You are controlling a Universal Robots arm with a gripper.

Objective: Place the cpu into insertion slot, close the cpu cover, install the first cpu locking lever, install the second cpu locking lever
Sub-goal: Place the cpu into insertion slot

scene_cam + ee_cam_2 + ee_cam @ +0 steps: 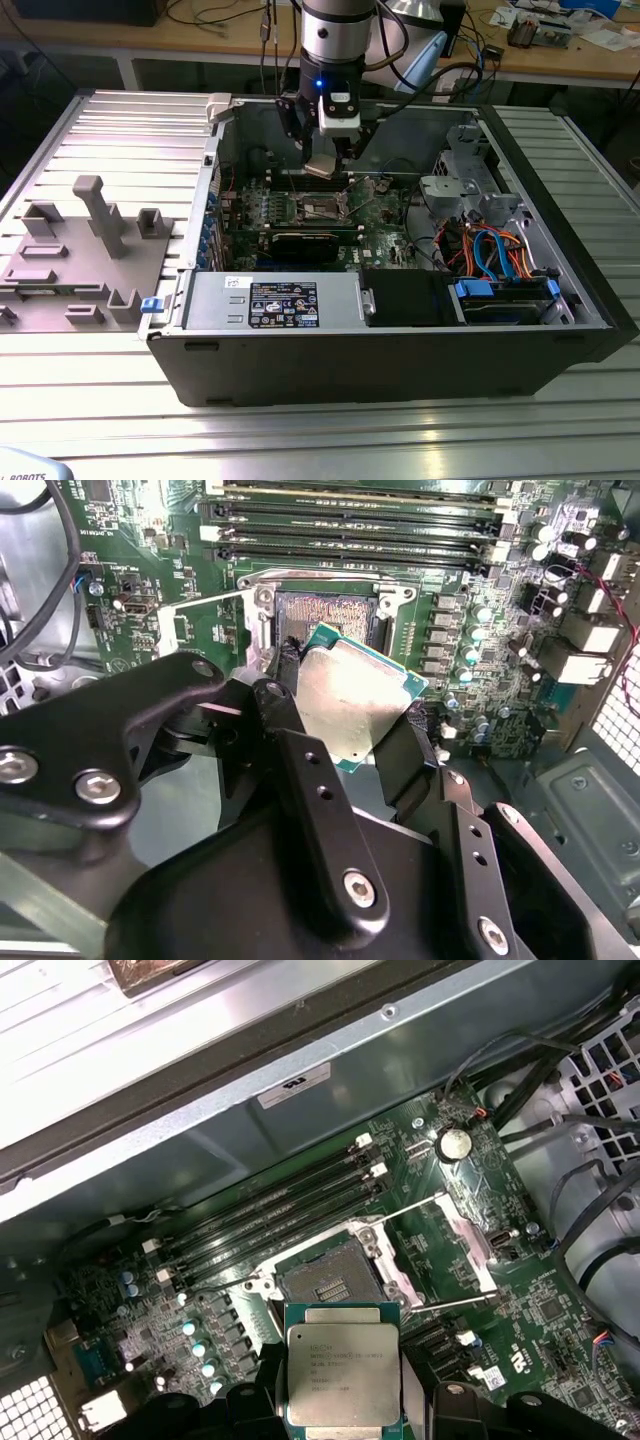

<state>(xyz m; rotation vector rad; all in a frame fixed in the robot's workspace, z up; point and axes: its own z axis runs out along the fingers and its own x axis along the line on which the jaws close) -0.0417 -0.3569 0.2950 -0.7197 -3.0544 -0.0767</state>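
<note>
While the gripper pinches the chip tilted near the socket, it could land crooked and bend pins, I reckon.

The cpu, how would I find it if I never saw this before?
Look inside the big open computer case, above its green circuit board. The robot's hand holds the cpu near the empty insertion slot. It is the flat square with a shiny silver top, unlike the long black memory slots.
</note>
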